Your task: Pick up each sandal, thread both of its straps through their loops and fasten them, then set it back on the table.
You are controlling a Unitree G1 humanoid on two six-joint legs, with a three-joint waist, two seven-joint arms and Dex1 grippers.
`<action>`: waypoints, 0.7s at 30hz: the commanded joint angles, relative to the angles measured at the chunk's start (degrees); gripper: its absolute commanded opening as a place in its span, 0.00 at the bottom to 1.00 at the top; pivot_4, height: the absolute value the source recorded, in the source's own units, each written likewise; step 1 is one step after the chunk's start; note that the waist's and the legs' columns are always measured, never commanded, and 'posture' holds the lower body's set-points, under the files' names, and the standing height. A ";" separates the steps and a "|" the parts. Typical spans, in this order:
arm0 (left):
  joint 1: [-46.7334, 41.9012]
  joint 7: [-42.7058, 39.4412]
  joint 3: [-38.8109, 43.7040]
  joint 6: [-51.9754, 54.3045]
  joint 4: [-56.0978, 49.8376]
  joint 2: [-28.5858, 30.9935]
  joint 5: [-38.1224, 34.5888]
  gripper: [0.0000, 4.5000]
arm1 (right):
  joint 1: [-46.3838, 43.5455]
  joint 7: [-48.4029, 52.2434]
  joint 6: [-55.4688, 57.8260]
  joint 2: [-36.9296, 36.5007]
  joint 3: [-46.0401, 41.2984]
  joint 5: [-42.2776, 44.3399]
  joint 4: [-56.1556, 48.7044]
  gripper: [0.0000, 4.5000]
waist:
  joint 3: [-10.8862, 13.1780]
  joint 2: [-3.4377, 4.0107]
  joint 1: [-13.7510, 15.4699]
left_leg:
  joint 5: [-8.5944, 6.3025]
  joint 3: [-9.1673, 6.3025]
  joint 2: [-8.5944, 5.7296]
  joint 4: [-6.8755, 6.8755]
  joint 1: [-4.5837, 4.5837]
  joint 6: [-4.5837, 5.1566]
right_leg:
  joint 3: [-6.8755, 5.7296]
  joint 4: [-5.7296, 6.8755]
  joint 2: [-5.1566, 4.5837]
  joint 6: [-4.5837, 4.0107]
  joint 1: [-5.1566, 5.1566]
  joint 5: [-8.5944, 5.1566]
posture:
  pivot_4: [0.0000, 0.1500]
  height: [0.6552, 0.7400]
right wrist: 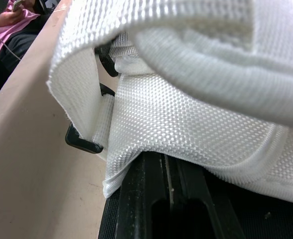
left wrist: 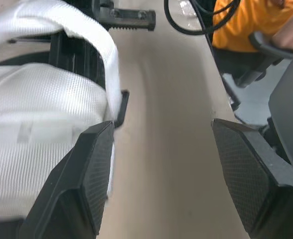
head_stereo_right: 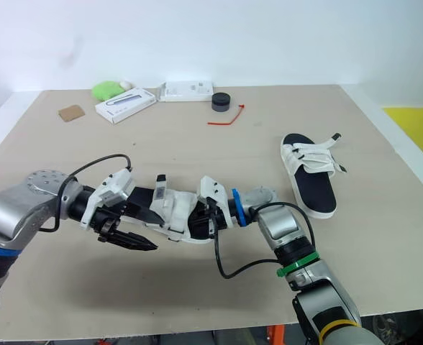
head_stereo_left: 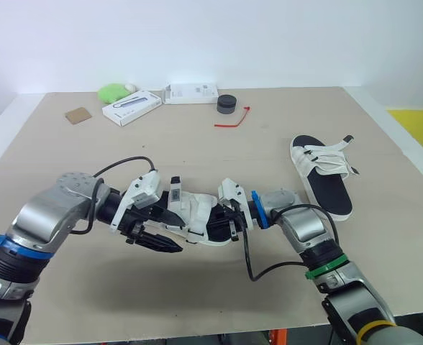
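Head views: the held sandal [head_stereo_left: 197, 212] sits at 6 o'clock on the table [head_stereo_left: 269, 144], between the two hands. The left hand [left wrist: 161, 128] comes in from 9 o'clock. The right hand [head_stereo_left: 229, 215] comes in from 4 to 5 o'clock.

Left wrist view: the left hand is partly open, with bare table showing between its fingers [left wrist: 91, 164]. One finger lies just beside the white webbing of a strap [left wrist: 86, 35]. A black loop [left wrist: 121, 107] shows at the strap's edge.

Right wrist view: the right hand's fingers are drawn narrow beneath the white webbing and grip the held sandal. A second strap end passes through a black loop [right wrist: 81, 142].

The second sandal [head_stereo_left: 326, 187] lies flat at 3 o'clock, well apart from both hands. Its black footbed faces up, and its white straps [head_stereo_left: 323, 159] lie across the end nearer 12 o'clock.

Along the far edge, from 11 to 12 o'clock, lie:
- a brown card [head_stereo_left: 78, 115]
- a green object [head_stereo_left: 113, 92]
- a white box [head_stereo_left: 131, 108]
- a smaller white carton [head_stereo_left: 191, 93]
- a black puck [head_stereo_left: 226, 104]
- a red tie [head_stereo_left: 233, 118]
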 commanded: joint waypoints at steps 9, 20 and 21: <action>14.22 2.03 6.56 -17.53 -4.41 1.89 5.52 0.71 | 0.87 0.00 0.65 0.88 2.15 -1.21 2.77 0.00 | 0.19 -0.09 -0.18 | -0.02 0.08 0.05 -0.02 0.00 -0.02 | 0.02 0.00 -0.02 -0.04 -0.05 -0.01 | 1.00 1.00; 18.22 10.07 3.42 -21.80 0.54 -6.85 9.00 0.71 | 1.04 -0.05 0.62 0.45 1.97 -1.24 2.34 0.00 | 0.25 -0.20 -0.07 | -0.01 0.10 0.07 0.05 0.00 -0.04 | 0.02 0.00 -0.02 -0.05 -0.05 0.06 | 1.00 1.00; 17.94 10.65 3.15 -21.40 0.80 -7.71 8.95 0.71 | 1.07 -0.04 0.60 0.39 1.92 -1.24 2.31 0.00 | 0.25 -0.19 -0.07 | -0.01 0.10 0.07 0.05 -0.01 -0.04 | 0.02 0.00 -0.01 -0.05 -0.06 0.07 | 1.00 1.00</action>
